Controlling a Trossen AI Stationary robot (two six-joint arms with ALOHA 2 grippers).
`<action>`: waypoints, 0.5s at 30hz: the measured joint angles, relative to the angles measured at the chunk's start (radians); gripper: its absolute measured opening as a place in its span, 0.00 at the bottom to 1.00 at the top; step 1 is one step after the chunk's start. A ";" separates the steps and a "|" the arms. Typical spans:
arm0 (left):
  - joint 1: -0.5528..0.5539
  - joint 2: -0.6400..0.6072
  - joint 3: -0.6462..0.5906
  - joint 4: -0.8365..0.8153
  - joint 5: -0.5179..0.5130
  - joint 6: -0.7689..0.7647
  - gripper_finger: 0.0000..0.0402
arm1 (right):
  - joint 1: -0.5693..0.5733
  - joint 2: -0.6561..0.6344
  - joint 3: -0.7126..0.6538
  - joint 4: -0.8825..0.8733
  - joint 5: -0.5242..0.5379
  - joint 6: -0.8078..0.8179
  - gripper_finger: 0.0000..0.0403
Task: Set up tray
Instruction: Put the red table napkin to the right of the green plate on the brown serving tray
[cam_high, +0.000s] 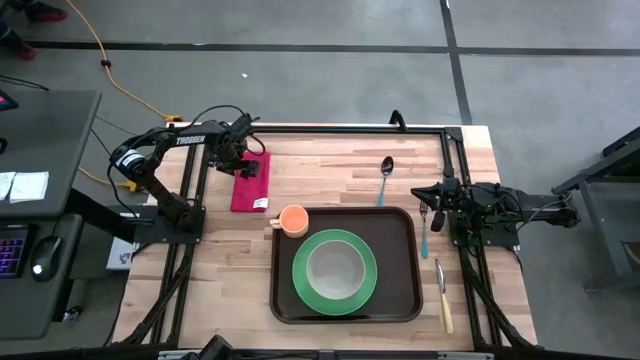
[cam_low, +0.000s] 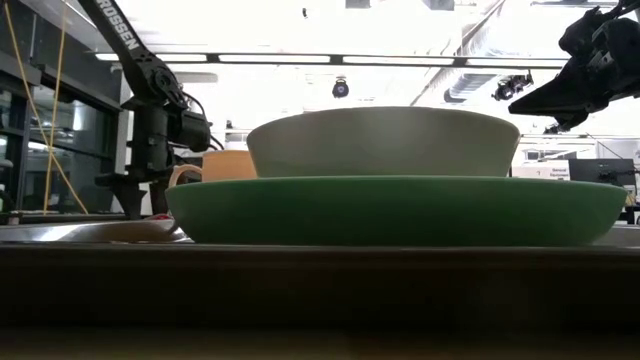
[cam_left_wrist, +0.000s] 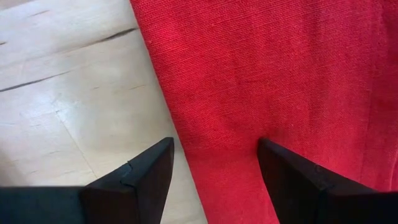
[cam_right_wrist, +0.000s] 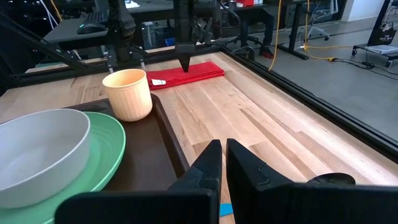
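The dark brown tray (cam_high: 412, 250) lies on the wooden table and carries a green plate (cam_high: 301, 272), a pale bowl (cam_high: 335, 268) on the plate, and an orange cup (cam_high: 293, 220) in its far left corner. A folded red napkin (cam_high: 250, 182) lies flat on the table, left of the tray. My left gripper (cam_left_wrist: 214, 158) points down, open, at the napkin's far end: one finger stands over the wood, the other over the cloth. My right gripper (cam_right_wrist: 222, 155) is shut and holds nothing, above the table right of the tray. My left gripper straddles an edge of the napkin (cam_left_wrist: 180, 140) from above with open fingers. One fingertip (cam_left_wrist: 273, 155) is low over the red cloth. I cannot tell whether either finger touches the cloth or the table.
A spoon (cam_high: 386, 172) lies beyond the tray's far right corner. A fork with a teal handle (cam_high: 425, 228) and a knife (cam_high: 442, 295) lie right of the tray, near my right arm. Bare wood shows between the napkin and the spoon.
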 joint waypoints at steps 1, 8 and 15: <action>0.000 0.000 0.000 0.000 0.000 0.000 0.66 | 0.000 0.000 0.000 0.000 0.000 0.000 0.00; 0.000 0.000 -0.001 -0.002 -0.003 0.000 0.53 | 0.000 0.000 0.000 0.000 0.000 0.003 0.00; 0.000 0.000 -0.002 0.006 0.011 -0.024 0.32 | 0.000 0.000 0.000 0.000 0.000 0.004 0.00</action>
